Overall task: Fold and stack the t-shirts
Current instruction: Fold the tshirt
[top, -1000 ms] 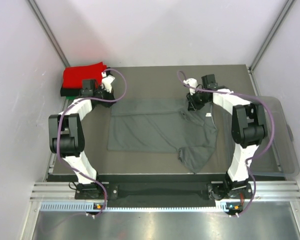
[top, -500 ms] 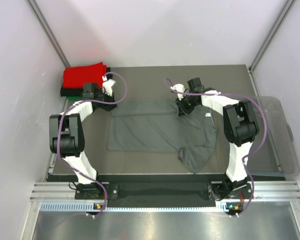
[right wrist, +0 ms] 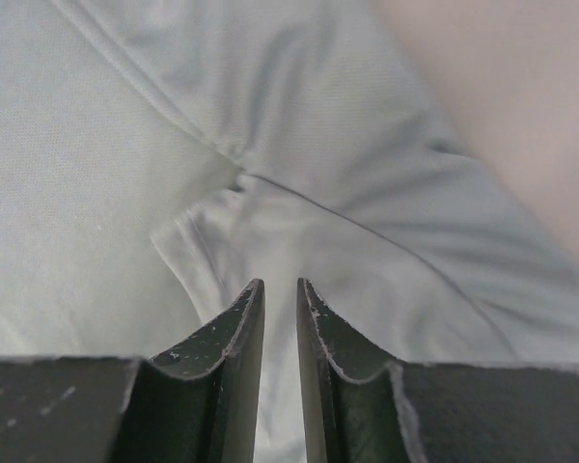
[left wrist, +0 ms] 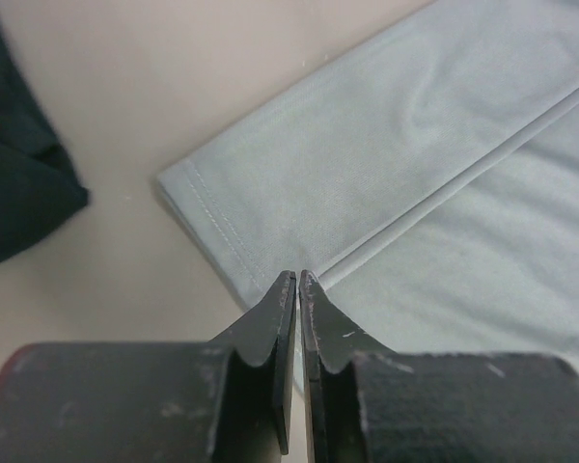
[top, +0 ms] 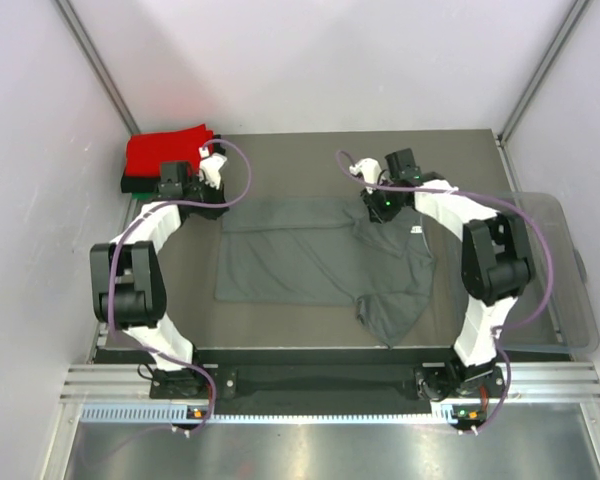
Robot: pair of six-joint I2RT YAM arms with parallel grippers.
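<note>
Shows the dark grey shirt [top: 310, 255] spread across the middle of the table [top: 300, 155], rumpled at its near right. Finds the left gripper [left wrist: 297, 280] at the shirt's far left corner, jaws pressed together on nothing. Finds the right gripper [right wrist: 281, 286] over bunched cloth at the far right edge, jaws a narrow slit apart, empty. Shows the folded red shirt [top: 165, 150] at the table's far left corner.

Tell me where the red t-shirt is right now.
In the top view the red t-shirt lies folded at the far left corner of the table, just beyond the left gripper, left of the dark grey t-shirt.
</note>
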